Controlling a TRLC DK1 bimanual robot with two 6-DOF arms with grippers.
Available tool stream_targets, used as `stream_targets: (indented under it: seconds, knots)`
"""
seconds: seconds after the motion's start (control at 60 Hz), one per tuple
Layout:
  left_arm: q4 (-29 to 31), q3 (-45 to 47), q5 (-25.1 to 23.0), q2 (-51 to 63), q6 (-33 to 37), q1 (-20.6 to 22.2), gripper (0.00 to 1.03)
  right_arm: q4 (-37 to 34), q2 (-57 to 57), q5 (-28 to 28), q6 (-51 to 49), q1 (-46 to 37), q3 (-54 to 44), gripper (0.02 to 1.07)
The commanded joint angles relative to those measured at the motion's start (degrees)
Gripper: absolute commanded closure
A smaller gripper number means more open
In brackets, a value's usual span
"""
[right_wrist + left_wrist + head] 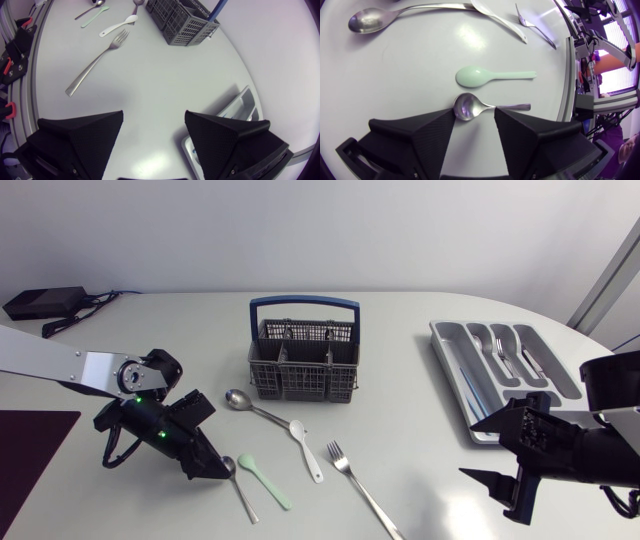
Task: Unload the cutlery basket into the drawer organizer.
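1. A dark mat (30,442) lies at the table's left edge; the left arm comes in over it and angles down toward the near edge
2. The left gripper (474,112) is low over the table with its jaws apart, holding nothing; the bowl of a small metal spoon (470,106) lies at its fingertips
3. Five loose pieces lie on the table: that spoon, a mint green spoon (265,480) just beside it, a large metal spoon (245,405), a white spoon (305,445) and a fork (360,485) near the front edge
4. One cutlery basket (303,360) stands upright behind them, mid-table
5. Bare table runs from the fork to the drawer organizer (455,375)
6. The organizer is near the right edge and holds at least three pieces
7. The right gripper (154,120) hovers by the organizer's near end, spread wide, empty
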State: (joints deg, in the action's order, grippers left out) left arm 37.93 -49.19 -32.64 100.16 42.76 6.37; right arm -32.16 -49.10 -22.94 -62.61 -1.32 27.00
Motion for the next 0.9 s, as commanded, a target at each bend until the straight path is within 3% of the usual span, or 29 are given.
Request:
stream_targets:
  seconds: [0.0,0.067,0.117,0.217,0.3,0.533,0.567,0.683,0.75,0.817,0.883]
  knots:
    - [1.79,-1.35,-1.37,1.88,2.5,-0.22,0.57,-0.27,0.94,0.7,2.93,2.03,-1.69,0.18]
    - [2.06,-1.52,-1.81,2.15,2.68,-0.22,0.67,-0.27,1.2,1.05,3.46,2.73,-1.96,0.18]
    - [2.32,-1.96,-2.34,2.32,2.76,-0.48,0.82,-0.18,1.29,1.32,3.72,3.34,-2.31,0.18]
    - [2.76,-2.23,-3.04,2.32,2.94,-0.39,0.95,-0.09,1.82,1.67,3.9,3.78,-2.75,0.18]
    - [4.08,-2.4,-3.83,2.23,3.73,-0.13,1.0,-0.09,2.78,1.67,3.99,3.87,-3.1,0.18]
    - [4.96,-2.4,-3.92,1.44,3.73,0.31,1.0,-0.09,3.49,1.85,4.69,4.66,-3.45,0.18]
    - [4.96,-2.4,-3.92,1.53,3.64,0.31,0.99,-0.09,3.57,1.85,4.78,4.84,-3.71,0.18]
    - [4.96,-2.4,-3.92,1.79,3.64,0.22,0.82,-0.18,4.19,2.2,4.78,5.1,-4.15,0.18]
    - [5.05,-2.4,-3.92,1.79,3.64,0.66,0.63,-0.18,4.37,2.2,4.78,5.19,-4.42,0.18]
    - [4.96,-2.4,-3.92,1.79,3.64,1.36,0.54,-0.18,4.37,2.2,4.78,5.1,-4.5,0.18]
    - [4.96,-2.58,-3.92,2.15,3.56,1.8,0.52,-0.18,4.45,2.2,4.87,5.19,-4.59,0.18]
